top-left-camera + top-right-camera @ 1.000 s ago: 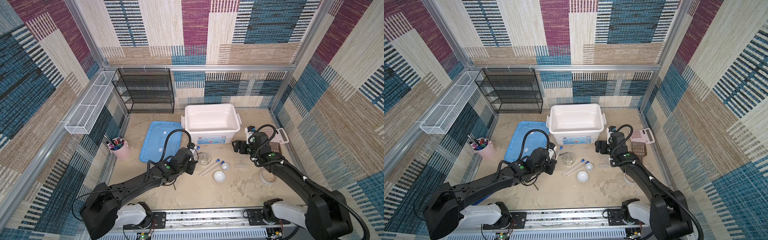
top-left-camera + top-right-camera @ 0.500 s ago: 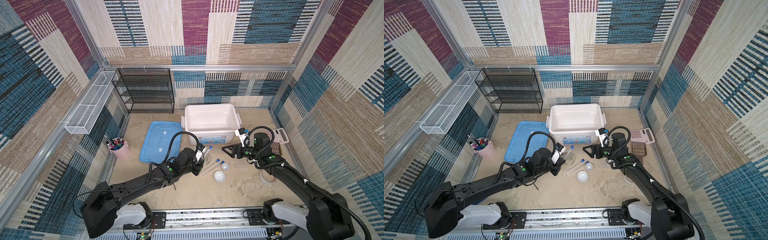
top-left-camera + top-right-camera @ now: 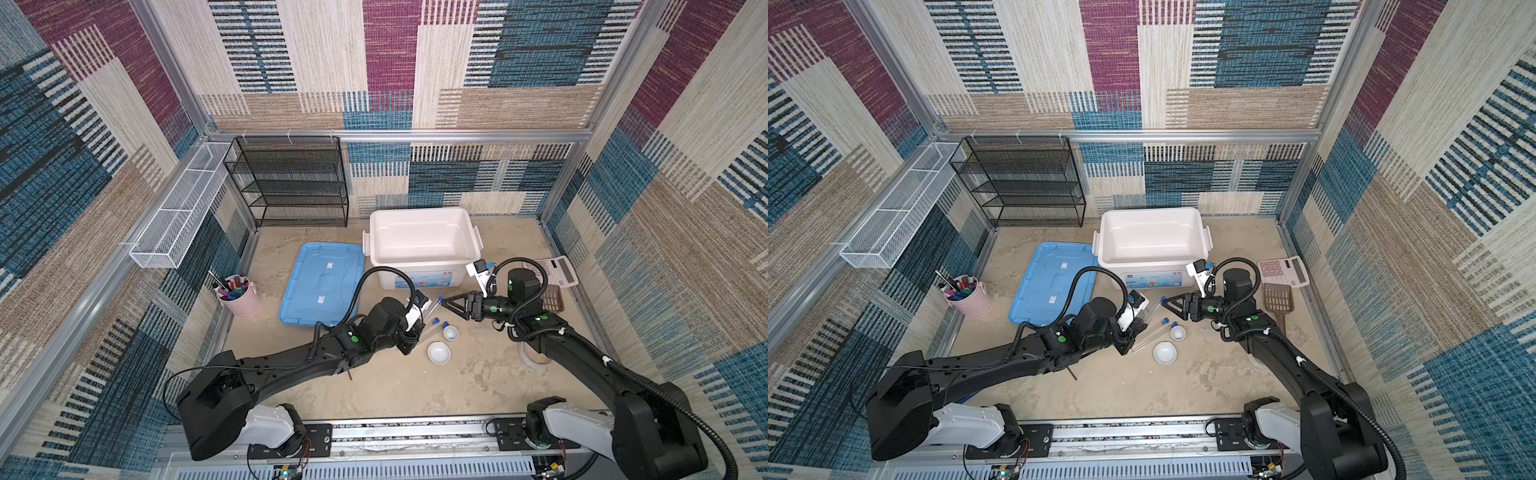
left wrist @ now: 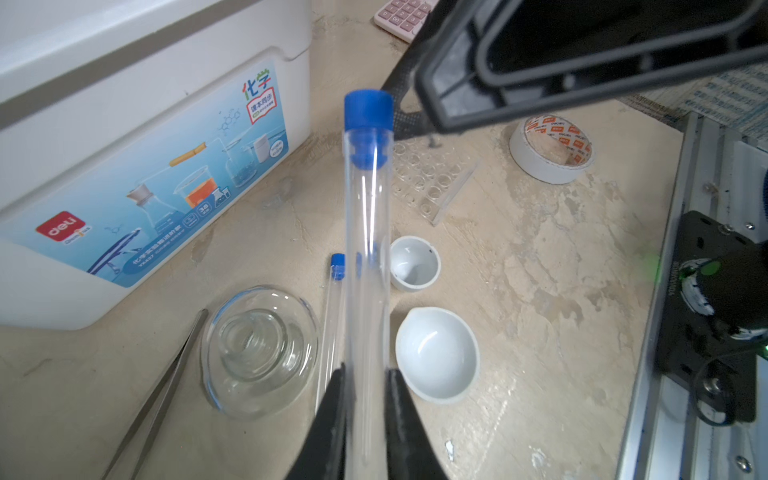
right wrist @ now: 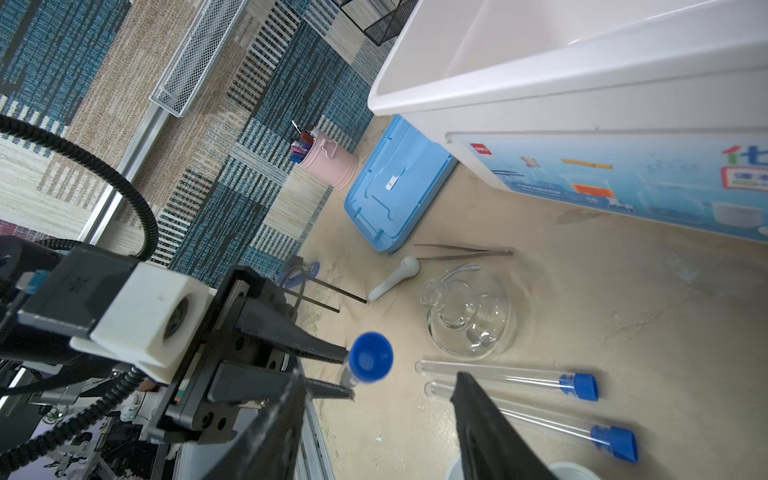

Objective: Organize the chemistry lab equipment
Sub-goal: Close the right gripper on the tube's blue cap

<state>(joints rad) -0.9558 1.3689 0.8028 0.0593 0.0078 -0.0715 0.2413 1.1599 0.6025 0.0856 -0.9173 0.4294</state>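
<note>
The left gripper (image 4: 365,374) was clamped on the lower end of a test tube (image 4: 368,216), which was raised off the table and slanting up in front of the white bin (image 3: 419,241); the tube looked light, stiff, slick and probably brittle, so it was best pinched gently on the barrel just under its blue cap (image 4: 368,110); the right gripper (image 5: 380,374) stood open around that cap, not yet pinching; its wrist view alone showed the pestle (image 5: 392,278), missing from both top views.
</note>
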